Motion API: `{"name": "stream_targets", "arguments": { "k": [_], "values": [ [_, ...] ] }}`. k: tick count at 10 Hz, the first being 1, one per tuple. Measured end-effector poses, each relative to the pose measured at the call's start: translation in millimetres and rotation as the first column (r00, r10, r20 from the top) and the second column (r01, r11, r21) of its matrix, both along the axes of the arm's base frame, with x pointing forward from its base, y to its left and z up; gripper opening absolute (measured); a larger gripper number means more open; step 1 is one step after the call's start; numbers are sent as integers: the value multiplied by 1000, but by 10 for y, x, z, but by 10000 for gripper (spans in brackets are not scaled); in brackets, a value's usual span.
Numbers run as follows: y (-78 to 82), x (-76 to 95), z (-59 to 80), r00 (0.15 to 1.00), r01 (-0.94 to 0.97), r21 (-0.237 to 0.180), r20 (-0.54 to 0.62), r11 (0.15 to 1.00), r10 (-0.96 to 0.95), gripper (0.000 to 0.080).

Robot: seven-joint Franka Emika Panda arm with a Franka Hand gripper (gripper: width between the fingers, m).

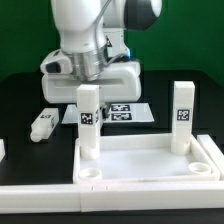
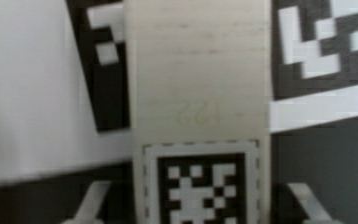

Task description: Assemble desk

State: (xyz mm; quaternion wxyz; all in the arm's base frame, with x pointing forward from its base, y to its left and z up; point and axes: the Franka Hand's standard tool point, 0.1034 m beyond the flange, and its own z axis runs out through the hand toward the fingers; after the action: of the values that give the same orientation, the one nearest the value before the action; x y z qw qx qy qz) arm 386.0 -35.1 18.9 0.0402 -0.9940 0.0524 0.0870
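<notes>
Standing upright in a far corner socket of the tabletop [image 1: 150, 178], on the exterior view's left, one leg [image 1: 90, 118] sits between the fingers [image 2: 101, 200] of the gripper [image 1: 90, 86] — whether they press on it cannot be told. A second leg [image 1: 182, 110] stands upright in the far socket on the exterior view's right. A third leg [image 1: 42, 123] lies loose on the table [image 1: 20, 95] — apart from the tabletop, near the marker board [image 1: 135, 112].
</notes>
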Motion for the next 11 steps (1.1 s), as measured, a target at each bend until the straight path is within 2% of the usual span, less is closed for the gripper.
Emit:
{"name": "stream_targets", "arguments": {
  "k": [2,3,6,8,9,10,11],
  "values": [
    [202,122,166,955,-295,8,49,956,294,282],
    [231,174,187,896,-441,9,50,897,440,282],
    [183,168,172,783,-621,32,73,783,617,284],
    [10,258,212,503,-864,36,134,503,854,284],
    [-79,263,213,366,-930,20,160,367,917,284],
    [-146,204,206,359,-930,-27,164,368,919,284],
    [-150,148,192,316,-947,-12,157,321,936,284]
  ]
}}
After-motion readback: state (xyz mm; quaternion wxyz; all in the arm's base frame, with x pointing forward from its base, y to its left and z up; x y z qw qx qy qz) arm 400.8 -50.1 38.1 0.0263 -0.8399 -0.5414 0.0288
